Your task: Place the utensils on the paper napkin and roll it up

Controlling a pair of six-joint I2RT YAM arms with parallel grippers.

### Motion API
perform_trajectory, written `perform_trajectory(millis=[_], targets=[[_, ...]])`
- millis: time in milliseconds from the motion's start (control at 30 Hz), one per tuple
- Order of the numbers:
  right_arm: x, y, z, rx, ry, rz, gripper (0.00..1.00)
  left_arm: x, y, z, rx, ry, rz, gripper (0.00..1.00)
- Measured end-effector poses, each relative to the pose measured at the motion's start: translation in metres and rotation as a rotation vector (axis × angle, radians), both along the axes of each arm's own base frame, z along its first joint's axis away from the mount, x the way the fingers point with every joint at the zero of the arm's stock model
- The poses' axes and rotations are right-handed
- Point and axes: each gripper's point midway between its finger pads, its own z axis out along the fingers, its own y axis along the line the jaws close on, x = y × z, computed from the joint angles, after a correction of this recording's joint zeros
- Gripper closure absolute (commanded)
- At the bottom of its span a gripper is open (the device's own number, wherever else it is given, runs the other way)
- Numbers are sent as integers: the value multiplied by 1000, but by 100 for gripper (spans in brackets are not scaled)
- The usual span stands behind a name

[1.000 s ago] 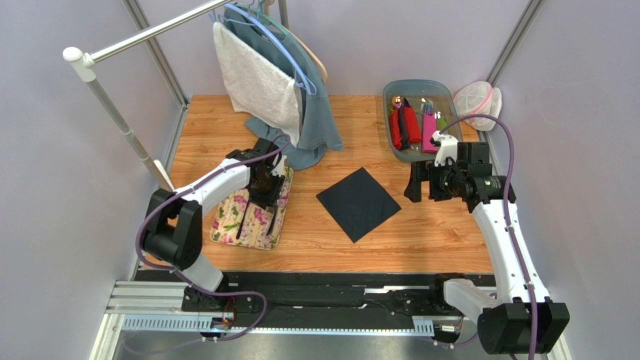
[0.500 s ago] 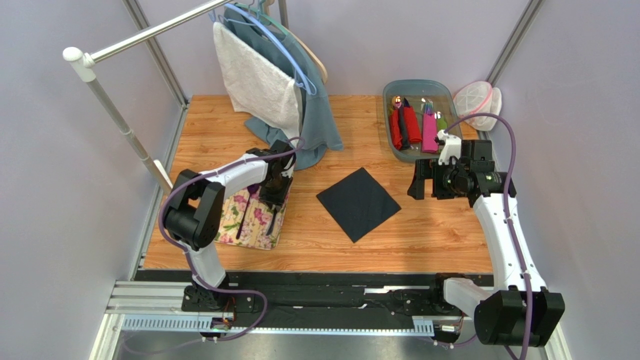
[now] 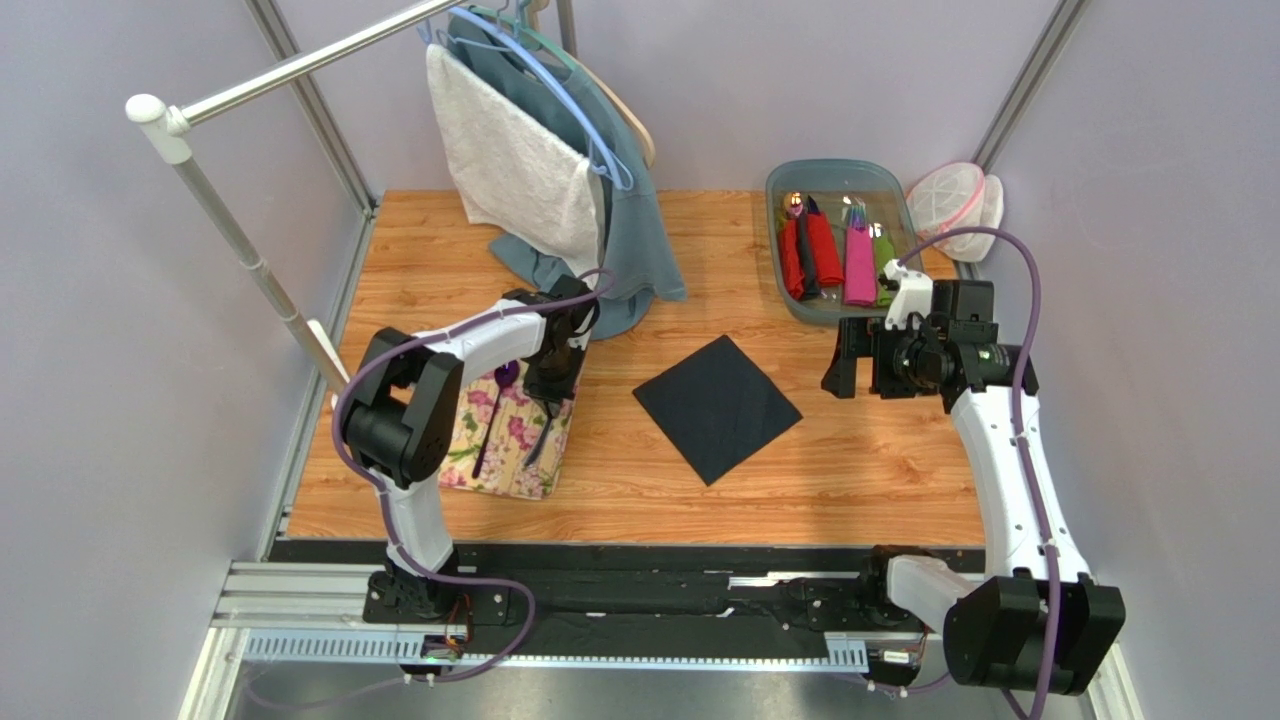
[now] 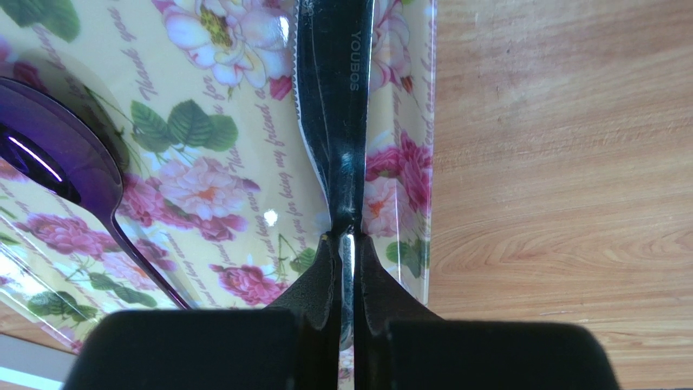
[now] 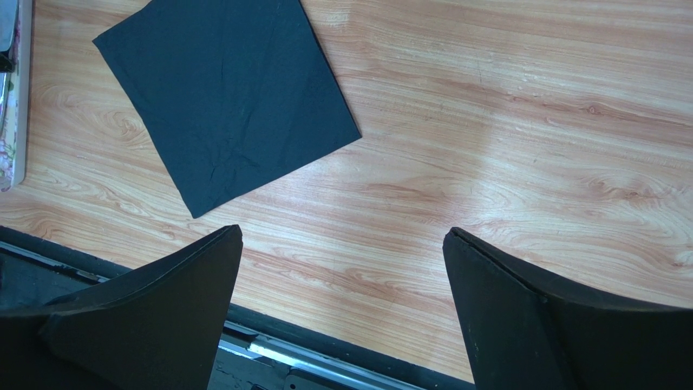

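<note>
One knife (image 4: pixel 335 122) gripped over floral mat (image 4: pixel 203 187)

Left tool (image 4: pixel 346 240) is clamped on the black knife's narrow neck; a purple spoon (image 4: pixel 57 138) lies beside it on the mat. Right tool (image 5: pixel 342 234), fingers apart, hangs above the tabletop (image 5: pixel 529 146) beside the flat dark napkin (image 5: pixel 224 97).

On the table (image 3: pixel 857 473) the paper napkin (image 3: pixel 715 405) lies centrally, utensils (image 4: pixel 335 122) on the mat (image 3: pixel 519 450) leftward, tub (image 3: pixel 836 167) behind-right.
</note>
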Motion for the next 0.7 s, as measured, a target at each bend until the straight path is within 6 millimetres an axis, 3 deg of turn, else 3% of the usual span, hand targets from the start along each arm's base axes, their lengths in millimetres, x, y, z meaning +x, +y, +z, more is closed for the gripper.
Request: perform_trajectory(millis=[267, 700], targets=[[0, 0, 0, 11, -1, -1, 0, -2, -2, 4, -12, 8, 36, 100], [-3, 1, -4, 23, 13, 4, 0, -22, -10, 47, -70, -19, 87, 100]])
